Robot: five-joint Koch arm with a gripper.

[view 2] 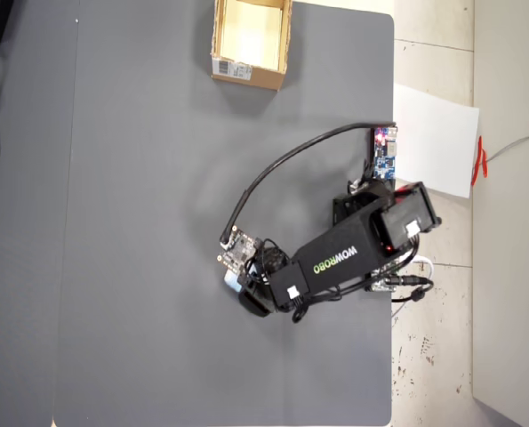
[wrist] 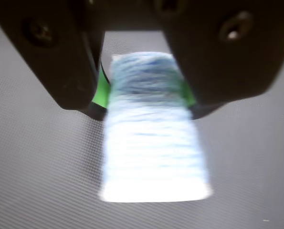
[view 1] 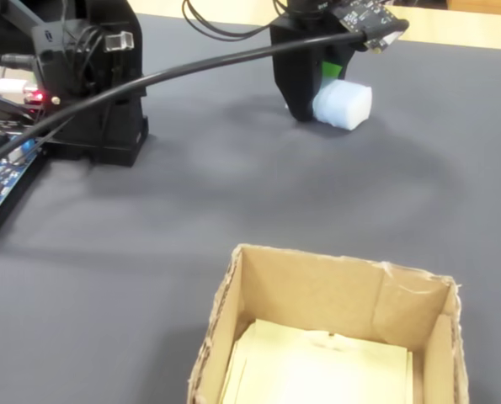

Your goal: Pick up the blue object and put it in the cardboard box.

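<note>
Already the gripper (wrist: 144, 90) is clamped on the blue object (wrist: 151, 143), its long axis running out past the fingertips toward the bottom of the wrist view. From there the cardboard box (view 2: 251, 78) sits well apart, top centre in the overhead view.

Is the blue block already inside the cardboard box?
No. In the fixed view the block sits between the tool's jaws, far behind the box, which holds only its pale lining.
</note>
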